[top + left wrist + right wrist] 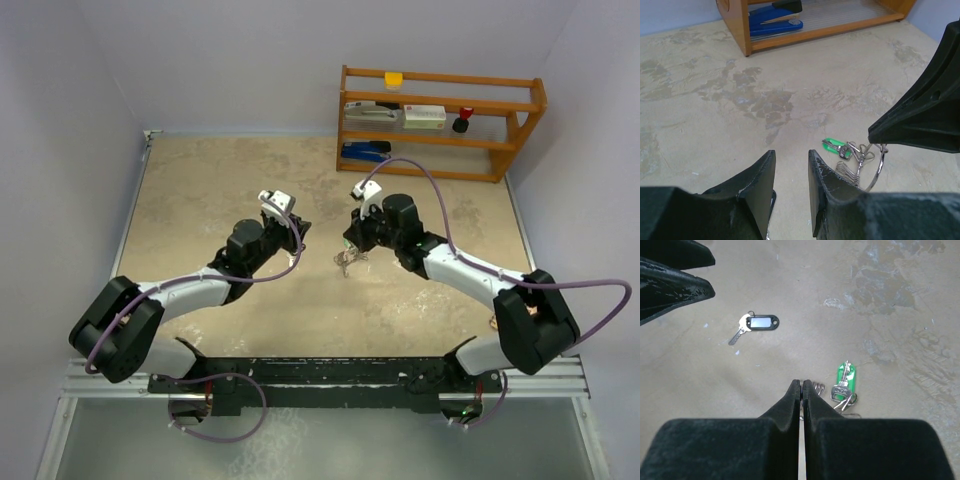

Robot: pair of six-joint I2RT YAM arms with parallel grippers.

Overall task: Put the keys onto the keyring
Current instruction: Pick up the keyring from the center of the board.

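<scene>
Near the middle of the bench [200, 200], the keyring [879, 165] is pinched at its upper edge by the right hand [801, 386], whose fingers are pressed together on the wire. It hangs tilted, with its lower arc on or just above the surface. Bunched against it are the keys [856, 152]: a few small silver ones and the green-headed key [846, 377], which lies flat just beside the hand's tips. They look gathered at the ring, but the views do not settle whether each one is actually threaded onto it.

One more key, with a black tag [758, 323], lies on the bench well apart from the bunch and nearer the left hand [791, 165]. That hand is raised above the bench with a narrow gap between its fingers and nothing in them. The task therefore looks partly done at best, with at least this loose key left to fetch and thread.

At the far edge stands a wooden shelf rack [470, 81]. Its bottom level holds a blue stapler [775, 20], its middle level a white box [424, 116] and a dark, red-topped item [463, 120], and a small yellow object [394, 78] sits on top.
</scene>
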